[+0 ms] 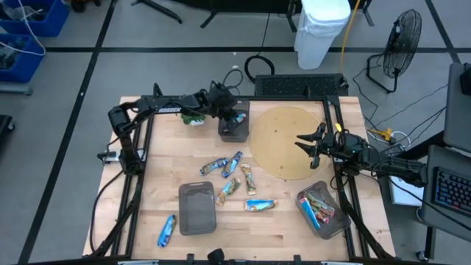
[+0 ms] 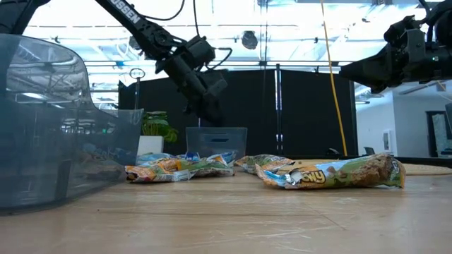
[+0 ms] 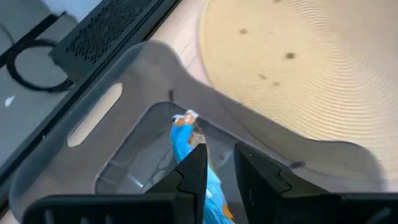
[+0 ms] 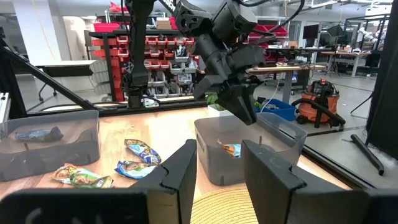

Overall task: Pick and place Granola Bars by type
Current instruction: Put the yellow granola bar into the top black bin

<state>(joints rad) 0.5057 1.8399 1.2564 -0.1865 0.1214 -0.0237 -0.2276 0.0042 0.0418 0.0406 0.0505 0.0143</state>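
My left gripper [image 1: 234, 115] hangs over the far grey bin [image 1: 234, 131], fingers pointing down and open by a narrow gap [image 3: 219, 163]. A blue granola bar [image 3: 182, 134] lies inside that bin below the fingertips; the right wrist view shows it low in the bin [image 4: 231, 149], apart from the left gripper [image 4: 246, 111]. Several more bars lie flat mid-table, blue ones [image 1: 234, 163] and tan ones [image 1: 249, 179], and one blue bar sits near the front-left [image 1: 167, 230]. My right gripper [image 1: 312, 143] hovers open and empty over the round mat's right edge [image 1: 287, 140].
A second grey bin [image 1: 197, 208] sits near-left of centre, with nothing I can see in it. A third bin [image 1: 321, 211] at the near right holds several bars. A small green plant [image 1: 193, 118] stands beside the left arm. Bare wood lies along the near edge.
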